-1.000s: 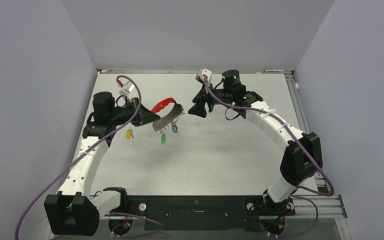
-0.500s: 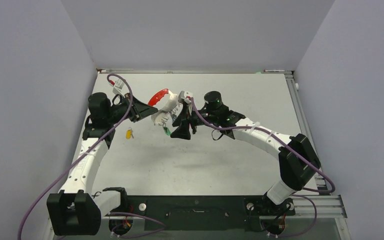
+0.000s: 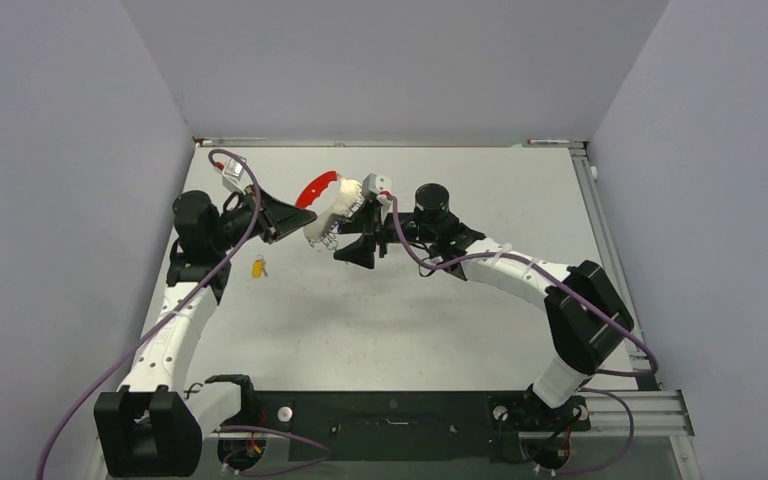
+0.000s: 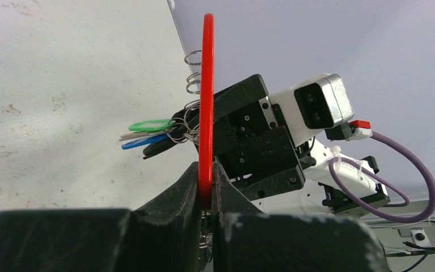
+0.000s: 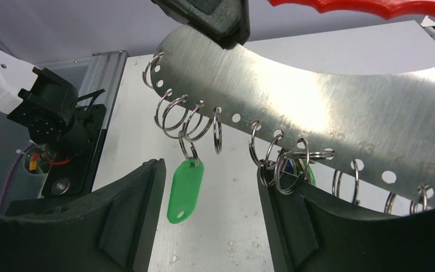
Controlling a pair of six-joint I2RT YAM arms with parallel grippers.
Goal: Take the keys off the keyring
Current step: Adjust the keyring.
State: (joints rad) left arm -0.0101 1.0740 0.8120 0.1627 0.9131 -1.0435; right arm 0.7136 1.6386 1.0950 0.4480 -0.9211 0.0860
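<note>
The keyring point(image 3: 322, 222) hangs in the air between the two arms, clear of the surface point(image 3: 410, 320). It is a curved metal plate with a red strap point(image 4: 207, 85) arching over its back. The left gripper point(image 4: 207, 190) has it pinched. From that wrist you can see both fingers pressed against the strap, one on each side, and from the other wrist a dark fingertip clamps the plate's upper edge. A row of small rings point(image 5: 173, 116) hangs from holes along the keyring's lower edge. The right gripper point(image 5: 209, 181) sits just beneath that edge with its fingers spread wide and nothing held between them. A green key point(image 5: 186, 190) dangles from one ring into the gap, nearer one finger than the other, and as far as I can see it touches neither. A cluster of rings crowds against the other finger, and I can't tell whether they touch it. From the left wrist, a blue key point(image 4: 141, 141) shows just under a green one, both strung on the keyring and close against the right gripper. A yellow key point(image 3: 258, 267) lies on the surface, off the keyring and well apart from it, on the left arm's side.
</note>
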